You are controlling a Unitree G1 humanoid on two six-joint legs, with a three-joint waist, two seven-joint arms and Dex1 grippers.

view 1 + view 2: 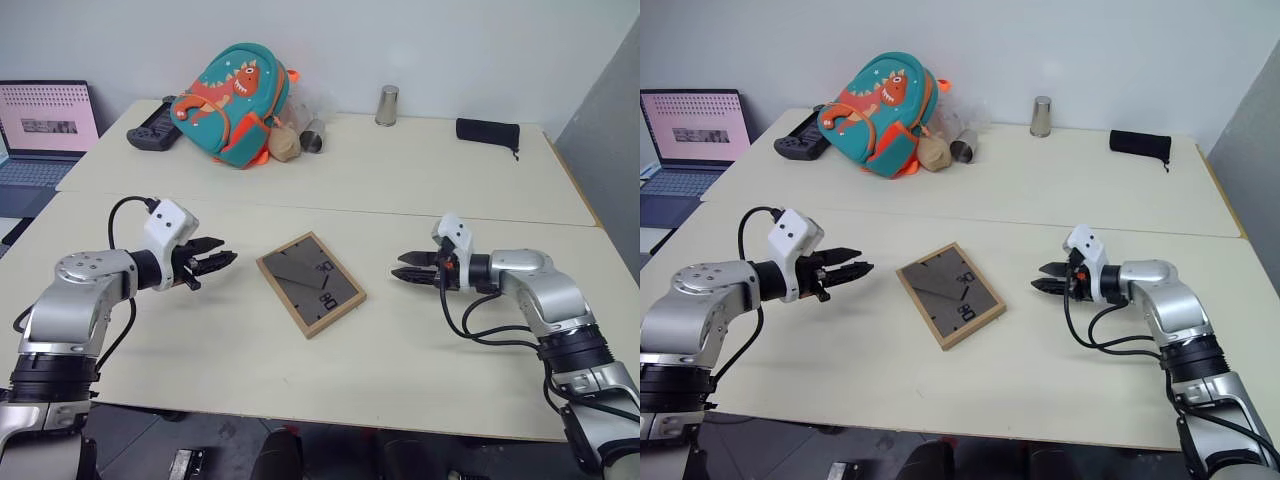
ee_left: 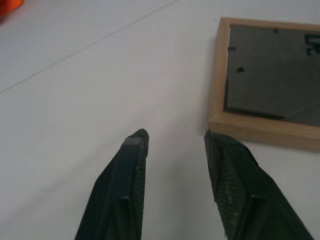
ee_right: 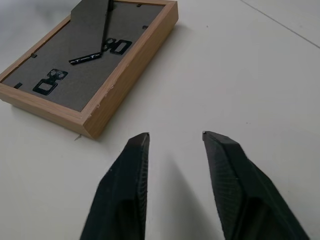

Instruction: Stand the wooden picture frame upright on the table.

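Your table (image 1: 420, 180): pale cream. Wooden picture frame (image 1: 310, 283): flat at its centre, grey back up, picture face hidden. Left gripper (image 1: 222, 261): left of the frame, fingers parted, empty. Right gripper (image 1: 402, 272): right of the frame, parted, empty.

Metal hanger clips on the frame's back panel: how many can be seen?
2. Both sit on the dark back of the wooden picture frame: one clip beside the fold-out stand, the other clip nearer a short edge.
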